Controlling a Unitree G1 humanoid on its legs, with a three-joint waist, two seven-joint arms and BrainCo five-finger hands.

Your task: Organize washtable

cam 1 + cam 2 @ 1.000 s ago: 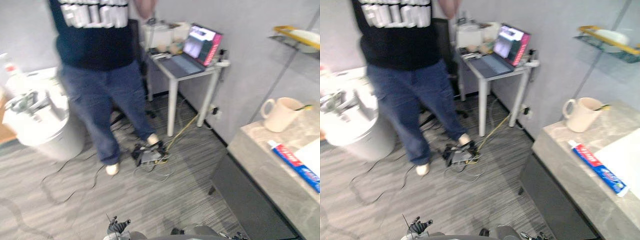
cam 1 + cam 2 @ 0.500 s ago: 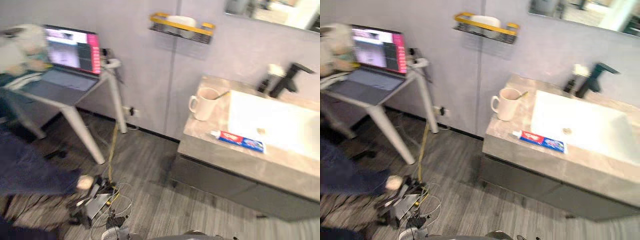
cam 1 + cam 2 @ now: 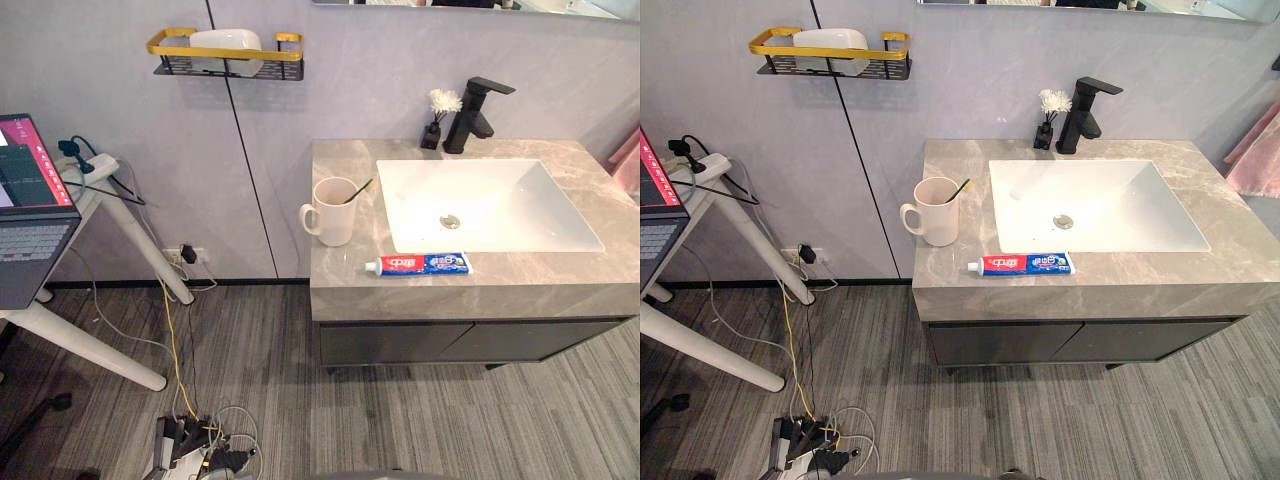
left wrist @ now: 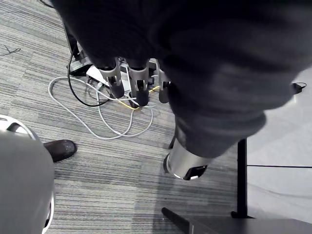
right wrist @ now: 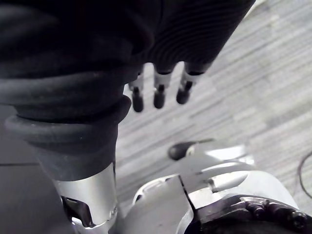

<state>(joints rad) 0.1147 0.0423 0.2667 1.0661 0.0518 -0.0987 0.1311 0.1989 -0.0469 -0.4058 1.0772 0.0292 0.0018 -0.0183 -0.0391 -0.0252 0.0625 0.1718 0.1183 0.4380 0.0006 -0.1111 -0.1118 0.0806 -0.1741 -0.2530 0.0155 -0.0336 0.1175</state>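
A grey stone washtable [image 3: 345, 280] stands against the wall with a white sink [image 3: 480, 205] set in it. A cream mug [image 3: 333, 211] with a toothbrush [image 3: 359, 188] in it stands upright left of the sink. A red and blue toothpaste tube [image 3: 418, 264] lies flat near the front edge. A black tap [image 3: 476, 112] and a small black vase with a white flower [image 3: 436, 118] stand behind the sink. My left hand [image 4: 127, 83] hangs over the floor, open, holding nothing. My right hand [image 5: 158, 90] also hangs low with straight fingers and nothing in it.
A gold-rimmed wall shelf [image 3: 225, 55] with a white dish hangs left of the washtable. A white table with a laptop [image 3: 25, 215] stands at the far left. Cables and a power strip [image 3: 195, 445] lie on the floor. Pink cloth [image 3: 1258, 150] hangs at the right.
The camera has swung to the right, from a standing person and the laptop table to the washtable. Nothing on the washtable has moved.
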